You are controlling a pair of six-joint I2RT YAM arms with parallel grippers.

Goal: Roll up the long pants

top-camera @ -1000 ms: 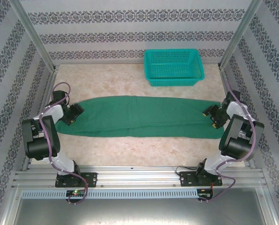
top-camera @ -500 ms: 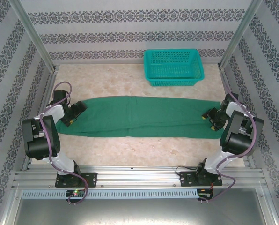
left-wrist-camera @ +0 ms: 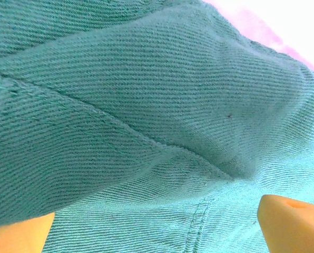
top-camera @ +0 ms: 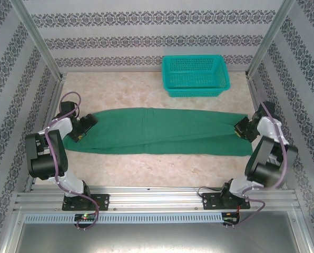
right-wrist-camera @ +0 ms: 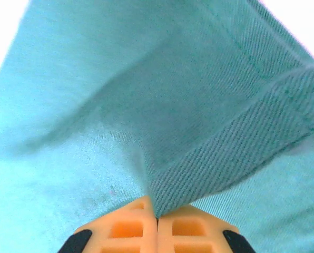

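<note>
The long pants [top-camera: 157, 132] lie stretched flat across the marbled beige bench [top-camera: 120, 89], near a teal mesh basket [top-camera: 195, 76] at the back, ringed by wallpapered walls [top-camera: 146, 42]. The left fingers [left-wrist-camera: 294, 224] are spread over one end. The right fingers [right-wrist-camera: 128, 229] are pressed together, pinching the hem.

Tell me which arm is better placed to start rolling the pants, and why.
Right, probably. The right gripper is shut on a fold at the right end of the long pants, ready to lift; the left gripper stands open over the left end, gripping nothing.
</note>
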